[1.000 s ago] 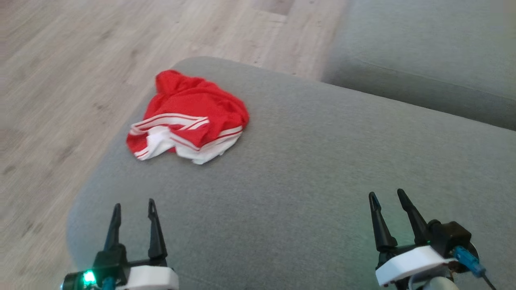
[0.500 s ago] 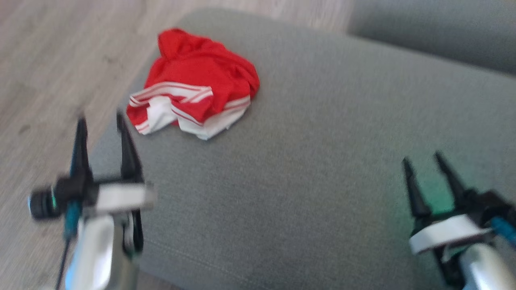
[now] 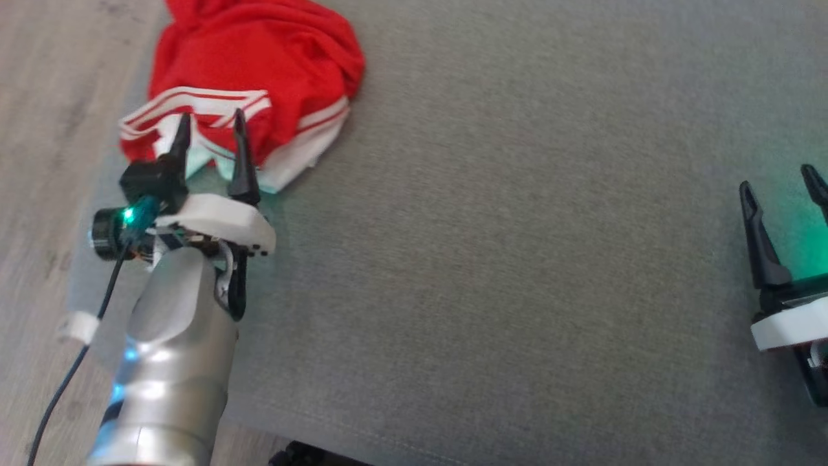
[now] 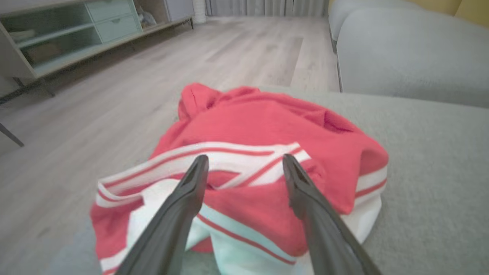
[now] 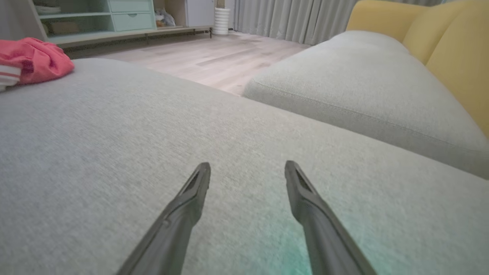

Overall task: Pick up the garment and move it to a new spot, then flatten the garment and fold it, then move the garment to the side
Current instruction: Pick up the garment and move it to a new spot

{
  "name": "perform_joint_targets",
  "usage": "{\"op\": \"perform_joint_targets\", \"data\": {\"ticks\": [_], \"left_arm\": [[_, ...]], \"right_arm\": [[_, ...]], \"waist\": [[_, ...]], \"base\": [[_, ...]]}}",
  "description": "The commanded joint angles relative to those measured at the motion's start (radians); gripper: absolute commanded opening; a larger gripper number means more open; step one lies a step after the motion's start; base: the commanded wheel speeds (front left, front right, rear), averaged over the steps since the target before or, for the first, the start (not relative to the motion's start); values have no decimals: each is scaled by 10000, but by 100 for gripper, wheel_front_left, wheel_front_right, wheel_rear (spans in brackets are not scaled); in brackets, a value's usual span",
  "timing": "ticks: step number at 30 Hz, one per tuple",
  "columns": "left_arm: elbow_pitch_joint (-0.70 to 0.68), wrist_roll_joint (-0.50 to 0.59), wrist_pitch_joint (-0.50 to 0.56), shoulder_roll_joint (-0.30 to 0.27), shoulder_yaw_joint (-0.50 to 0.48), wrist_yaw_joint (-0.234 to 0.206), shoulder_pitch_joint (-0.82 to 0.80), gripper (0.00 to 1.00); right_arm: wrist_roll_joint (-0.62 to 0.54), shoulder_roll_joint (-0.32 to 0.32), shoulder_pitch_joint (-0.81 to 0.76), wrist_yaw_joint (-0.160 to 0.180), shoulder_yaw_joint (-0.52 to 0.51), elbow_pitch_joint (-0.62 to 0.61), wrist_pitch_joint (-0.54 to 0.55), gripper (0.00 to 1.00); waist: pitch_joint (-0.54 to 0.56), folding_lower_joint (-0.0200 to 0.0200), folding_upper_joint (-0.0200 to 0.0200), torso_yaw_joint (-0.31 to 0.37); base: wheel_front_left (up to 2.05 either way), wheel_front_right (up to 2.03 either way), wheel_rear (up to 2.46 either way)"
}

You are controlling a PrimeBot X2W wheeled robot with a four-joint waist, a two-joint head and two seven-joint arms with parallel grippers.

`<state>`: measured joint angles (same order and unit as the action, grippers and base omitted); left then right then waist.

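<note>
In the head view, nearest at 7 o'clock, the silver left forearm (image 3: 168, 362) rises from the bottom edge with a dark cable (image 3: 65, 382) trailing down beside it over the pale wood floor (image 3: 39, 97). The forearm ends at about 9 o'clock in the left tool (image 3: 211, 116), a green light glowing on its wrist. Its two dark fingers stand well apart with nothing clamped between them. They point toward 12 o'clock, over the near, white-striped edge of the garment (image 3: 259, 58). Whether the tips touch the cloth cannot be told. At the 3 o'clock edge the right tool (image 3: 778, 178) hangs over bare grey sofa cushion (image 3: 517, 259), fingers likewise spread and empty, well apart from the garment, with a green glow on the fabric beside it. The garment is a crumpled red heap with white bands and thin red stripes. It lies at 11 o'clock near the cushion's left edge, close to where the cushion drops to the floor. Farther off, in the right wrist view, a second grey cushion (image 5: 344, 84) sits at 2 o'clock with a yellow backrest (image 5: 458, 57) behind it. Grey curtains (image 5: 290, 19) hang at 12 o'clock. In the left wrist view, a low shelf unit (image 4: 57, 34) with pale green drawers stands across the floor at 10 o'clock.
</note>
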<state>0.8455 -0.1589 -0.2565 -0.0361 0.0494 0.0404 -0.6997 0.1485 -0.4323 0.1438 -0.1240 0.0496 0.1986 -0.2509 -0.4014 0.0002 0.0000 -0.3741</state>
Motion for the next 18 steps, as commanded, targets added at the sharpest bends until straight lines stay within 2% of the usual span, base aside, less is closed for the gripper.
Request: {"op": "perform_joint_targets", "data": {"ticks": [1, 4, 8, 9, 13, 18], "left_arm": [[415, -97, -21, -269, -182, 72, -445, 100], [1570, -253, 112, -245, -160, 152, -925, 100], [2314, -342, 17, -378, -248, 80, -1344, 100], [2371, -362, -9, -402, -282, 45, -1384, 0], [2000, -406, -46, -495, -422, -9, -1368, 0], [133, -410, -50, -826, -816, 193, -832, 0]], "right_arm": [[12, -308, 36, -67, 92, -364, -109, 100], [11, -335, 47, -67, 103, -443, -109, 100], [1, -172, 180, -67, 161, -464, -109, 100], [-3, -117, 197, -67, 160, -449, -109, 100], [-14, 199, 237, -67, 84, -358, -109, 100], [21, 815, 296, -67, 162, -198, -109, 100]], "waist": [[-397, -2, 0, 366], [-585, -2, 0, 559], [-707, -2, 0, 844], [-696, -2, 0, 896], [-485, -2, 0, 1093], [266, -2, 0, 1564]], "base": [[0, 0, 0], [0, 0, 0], [0, 0, 0], [0, 0, 0], [0, 0, 0], [0, 0, 0]]}}
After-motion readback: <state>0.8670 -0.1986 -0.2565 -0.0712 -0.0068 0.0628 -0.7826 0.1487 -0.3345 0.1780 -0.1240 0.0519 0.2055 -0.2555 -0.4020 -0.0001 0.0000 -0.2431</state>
